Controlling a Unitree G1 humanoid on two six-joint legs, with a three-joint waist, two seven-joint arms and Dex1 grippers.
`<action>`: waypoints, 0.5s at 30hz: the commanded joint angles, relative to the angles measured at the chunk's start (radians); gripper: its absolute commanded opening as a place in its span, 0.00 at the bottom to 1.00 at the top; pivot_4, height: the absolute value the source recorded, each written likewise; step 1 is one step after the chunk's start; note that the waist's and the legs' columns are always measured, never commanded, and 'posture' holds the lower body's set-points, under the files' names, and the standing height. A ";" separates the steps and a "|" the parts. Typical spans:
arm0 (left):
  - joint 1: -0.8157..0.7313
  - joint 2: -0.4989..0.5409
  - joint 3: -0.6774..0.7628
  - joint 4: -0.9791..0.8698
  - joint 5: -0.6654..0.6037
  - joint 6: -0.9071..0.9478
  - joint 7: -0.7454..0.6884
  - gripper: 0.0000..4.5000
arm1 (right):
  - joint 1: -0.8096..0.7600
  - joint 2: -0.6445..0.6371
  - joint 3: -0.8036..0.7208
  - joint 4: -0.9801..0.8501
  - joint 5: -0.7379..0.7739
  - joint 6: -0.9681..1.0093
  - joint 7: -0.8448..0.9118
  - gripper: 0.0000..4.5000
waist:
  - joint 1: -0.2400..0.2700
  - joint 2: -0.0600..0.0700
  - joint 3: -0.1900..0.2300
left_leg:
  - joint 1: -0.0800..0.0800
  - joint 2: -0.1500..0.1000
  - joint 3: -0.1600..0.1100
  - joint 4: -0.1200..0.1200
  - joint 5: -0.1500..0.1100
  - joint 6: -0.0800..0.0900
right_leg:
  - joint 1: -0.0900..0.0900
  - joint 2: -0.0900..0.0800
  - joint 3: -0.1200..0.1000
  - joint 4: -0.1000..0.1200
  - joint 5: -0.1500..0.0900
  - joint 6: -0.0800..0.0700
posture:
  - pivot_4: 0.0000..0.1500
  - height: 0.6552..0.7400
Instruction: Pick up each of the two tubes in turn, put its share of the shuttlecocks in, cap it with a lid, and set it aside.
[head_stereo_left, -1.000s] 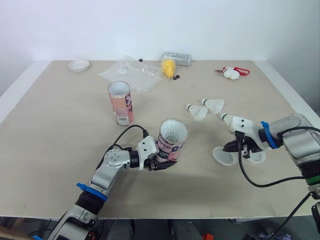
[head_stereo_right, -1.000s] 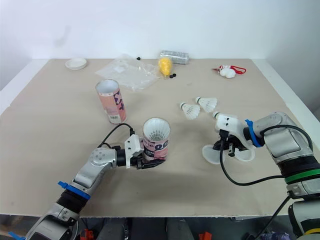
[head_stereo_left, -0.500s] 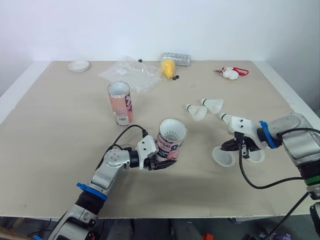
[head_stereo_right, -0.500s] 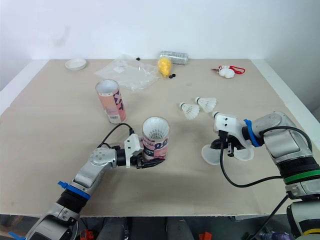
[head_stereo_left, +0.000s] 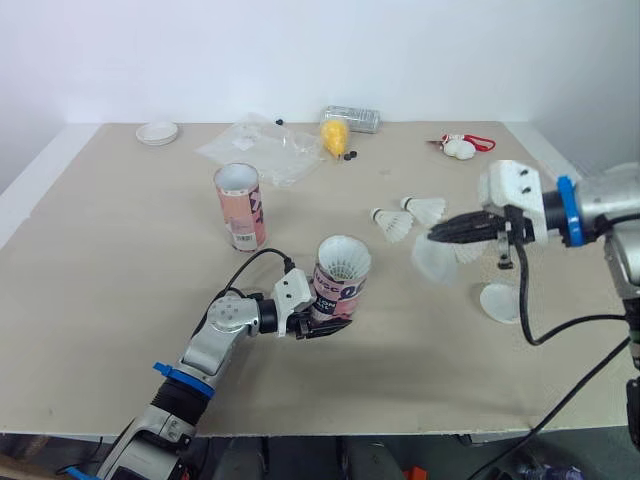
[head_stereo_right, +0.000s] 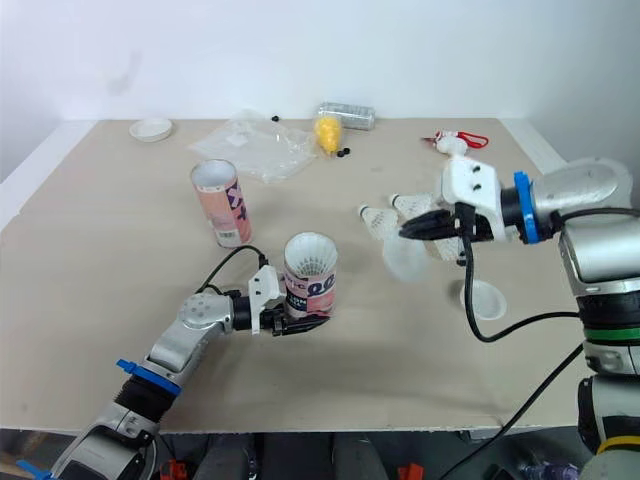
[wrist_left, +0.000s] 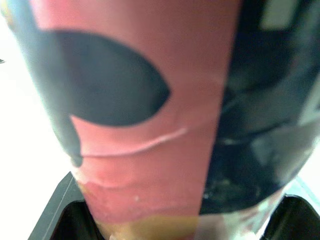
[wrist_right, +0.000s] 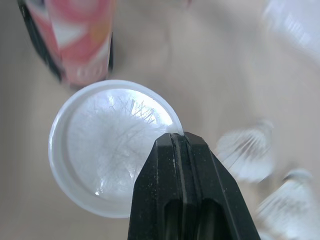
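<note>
Well, the left gripper is clenched around the filled tube standing on the table; the right gripper pinches a lid by its rim, in the air near two loose shuttlecocks; another lid lies nearby.

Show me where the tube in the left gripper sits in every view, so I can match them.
Left eye view: tube, low centre, upright.
Right eye view: tube, low, left of centre.
Left wrist view: tube, close up, pink and black.
Right wrist view: tube, pink, beyond the lid.
Shared landmark: the lid in the right gripper, right of the tube in both eye views.
</note>
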 joint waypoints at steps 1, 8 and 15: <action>0.007 0.009 -0.016 0.057 0.037 0.016 0.008 0.67 | -0.104 0.043 -0.006 -0.075 0.035 -0.001 -0.015 0.00 | 0.000 0.000 0.000 | 0.000 0.000 0.000 0.000 0.000 0.000 | 0.000 0.000 0.000 0.000 0.000 0.000 | 1.00 1.00; 0.003 0.005 -0.025 0.073 0.037 0.030 0.012 0.67 | -0.206 0.166 0.073 -0.143 0.072 0.039 0.010 0.00 | 0.002 0.000 0.000 | -0.001 0.000 -0.001 -0.001 0.000 0.000 | 0.000 0.000 0.000 0.000 0.000 0.000 | 1.00 1.00; 0.004 0.004 -0.020 0.072 0.029 0.061 0.016 0.67 | -0.243 0.210 0.123 -0.135 0.069 0.016 0.044 0.00 | 0.001 0.000 0.000 | -0.001 0.000 -0.001 -0.001 0.000 0.000 | 0.000 0.000 0.000 0.000 0.000 0.000 | 1.00 1.00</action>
